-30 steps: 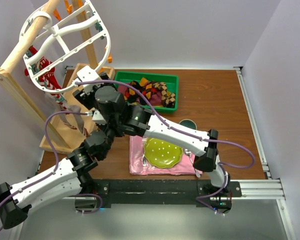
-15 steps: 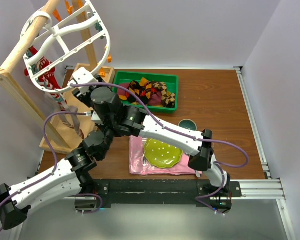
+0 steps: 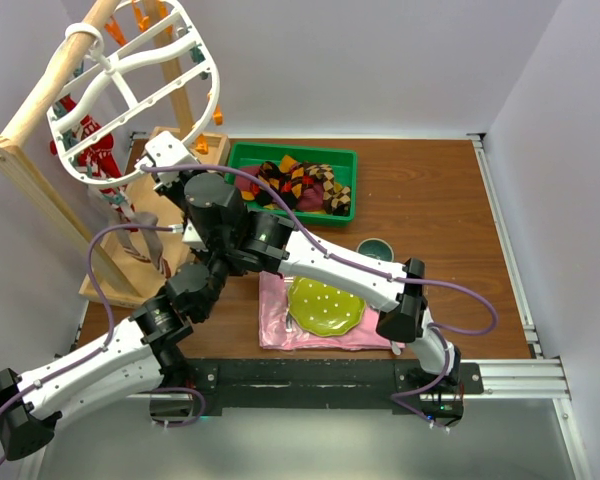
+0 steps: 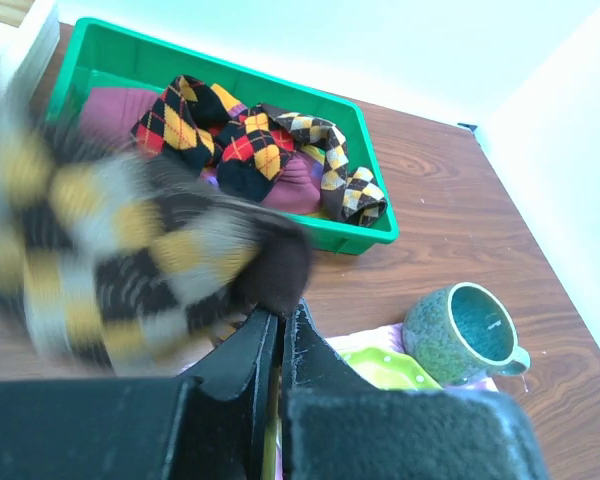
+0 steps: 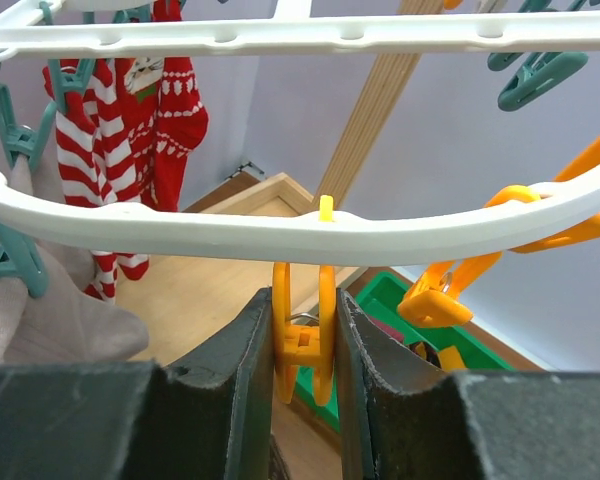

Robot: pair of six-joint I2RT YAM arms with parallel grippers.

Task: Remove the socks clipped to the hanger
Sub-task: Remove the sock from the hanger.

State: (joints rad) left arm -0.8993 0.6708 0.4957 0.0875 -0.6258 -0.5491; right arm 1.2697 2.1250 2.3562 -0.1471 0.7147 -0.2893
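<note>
The white oval hanger point(image 3: 195, 60) hangs from the wooden pole at the far left. Red-and-white striped socks point(image 5: 90, 170) and a grey sock point(image 5: 60, 320) are clipped to it by teal clips. My right gripper point(image 5: 302, 300) is shut on an orange clip point(image 5: 300, 340) that hangs empty from the hanger's rim point(image 5: 280, 235). My left gripper point(image 4: 280, 312) is shut on a dark argyle sock point(image 4: 130, 240), blurred, held above the table before the green bin point(image 4: 380, 230). In the top view the left gripper is hidden under the right arm.
The green bin point(image 3: 350, 155) holds several argyle and maroon socks point(image 4: 250, 150). A teal mug point(image 3: 373, 247), a green plate point(image 3: 325, 305) and a pink napkin point(image 3: 275, 320) lie near the front. The wooden rack point(image 3: 30, 110) stands at the left. More orange clips point(image 5: 440, 295) and teal clips point(image 5: 535, 75) hang nearby.
My right gripper has closed on the orange clip at the hanger's rim. The hanger has swung slightly. The left arm has barely moved.
</note>
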